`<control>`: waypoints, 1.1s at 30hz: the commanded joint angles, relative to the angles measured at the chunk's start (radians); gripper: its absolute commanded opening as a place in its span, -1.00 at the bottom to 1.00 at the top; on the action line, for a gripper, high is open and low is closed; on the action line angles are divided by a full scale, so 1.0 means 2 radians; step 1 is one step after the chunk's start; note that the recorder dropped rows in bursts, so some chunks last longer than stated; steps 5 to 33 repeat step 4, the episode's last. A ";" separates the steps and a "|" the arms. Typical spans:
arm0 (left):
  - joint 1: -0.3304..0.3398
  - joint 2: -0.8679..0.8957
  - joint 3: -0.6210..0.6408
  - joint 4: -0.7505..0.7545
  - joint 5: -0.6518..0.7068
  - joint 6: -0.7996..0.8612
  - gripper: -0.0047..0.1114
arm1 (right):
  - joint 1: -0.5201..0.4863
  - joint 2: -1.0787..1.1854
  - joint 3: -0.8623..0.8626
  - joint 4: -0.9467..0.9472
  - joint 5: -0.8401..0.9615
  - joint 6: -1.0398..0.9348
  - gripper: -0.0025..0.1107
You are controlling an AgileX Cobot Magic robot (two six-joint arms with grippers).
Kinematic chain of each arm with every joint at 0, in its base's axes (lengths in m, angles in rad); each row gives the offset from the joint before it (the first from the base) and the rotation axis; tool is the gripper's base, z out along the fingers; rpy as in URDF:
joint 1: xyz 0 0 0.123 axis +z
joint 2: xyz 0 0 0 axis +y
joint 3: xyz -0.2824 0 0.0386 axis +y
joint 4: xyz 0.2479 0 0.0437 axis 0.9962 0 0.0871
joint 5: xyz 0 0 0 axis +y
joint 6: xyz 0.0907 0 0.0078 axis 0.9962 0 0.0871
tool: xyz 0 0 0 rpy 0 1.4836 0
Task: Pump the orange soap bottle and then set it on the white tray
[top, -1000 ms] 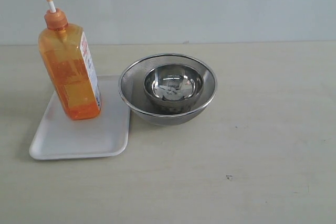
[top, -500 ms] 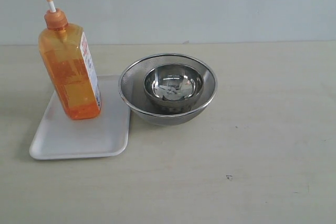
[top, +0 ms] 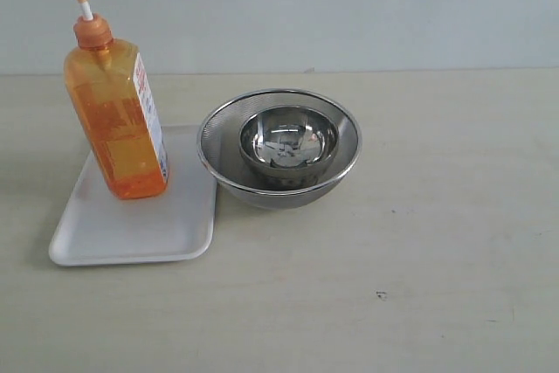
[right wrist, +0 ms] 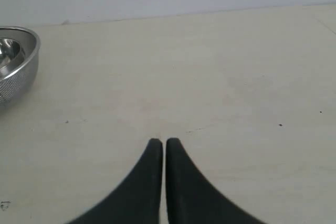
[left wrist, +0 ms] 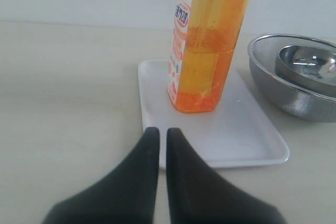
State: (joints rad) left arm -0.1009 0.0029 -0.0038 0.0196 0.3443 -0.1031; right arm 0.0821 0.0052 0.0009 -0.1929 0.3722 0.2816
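The orange soap bottle [top: 118, 120] stands upright on the far part of the white tray [top: 131, 220] at the left of the table, pump head raised and spout pointing left. In the left wrist view the bottle [left wrist: 207, 45] rests on the tray [left wrist: 236, 135], its label on one side. My left gripper [left wrist: 163, 131] is shut and empty, hovering by the tray's near edge, well apart from the bottle. My right gripper [right wrist: 161, 142] is shut and empty over bare table. Neither gripper shows in the exterior view.
A steel mesh bowl [top: 279, 150] with a smaller steel bowl [top: 288, 140] inside stands right beside the tray; its rim [right wrist: 18, 51] shows at the edge of the right wrist view. A pale wall rises behind the table.
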 commanded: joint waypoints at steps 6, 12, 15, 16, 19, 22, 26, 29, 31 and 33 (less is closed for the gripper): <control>0.002 -0.001 0.002 -0.002 -0.003 -0.005 -0.84 | -0.002 -0.003 0.000 0.000 -0.004 0.001 -0.96; 0.002 -0.001 0.002 -0.002 -0.003 -0.005 -0.84 | -0.002 -0.003 0.000 0.000 -0.004 0.001 -0.96; 0.002 -0.001 0.002 -0.002 -0.003 -0.005 -0.84 | -0.002 -0.003 0.000 0.000 -0.004 0.001 -0.96; 0.002 -0.001 0.002 -0.002 -0.003 -0.005 -0.84 | -0.002 -0.003 0.000 0.000 -0.004 0.001 -0.96; 0.002 -0.001 0.002 -0.002 -0.003 -0.005 -0.84 | -0.002 -0.003 0.000 0.000 -0.004 0.001 -0.96; 0.002 -0.001 0.002 -0.002 -0.003 -0.005 -0.84 | -0.002 -0.003 0.000 0.000 -0.004 0.001 -0.96; 0.002 -0.001 0.002 -0.002 -0.003 -0.005 -0.84 | -0.002 -0.003 0.000 0.000 -0.004 0.001 -0.96; 0.002 -0.001 0.002 -0.002 -0.003 -0.005 -0.84 | -0.002 -0.003 0.000 0.000 -0.004 0.001 -0.96; 0.002 -0.001 0.002 -0.002 -0.003 -0.005 -0.84 | -0.002 -0.003 0.000 0.000 -0.004 0.001 -0.96; 0.002 -0.001 0.002 -0.002 -0.003 -0.005 -0.84 | -0.002 -0.003 0.000 0.000 -0.004 0.001 -0.96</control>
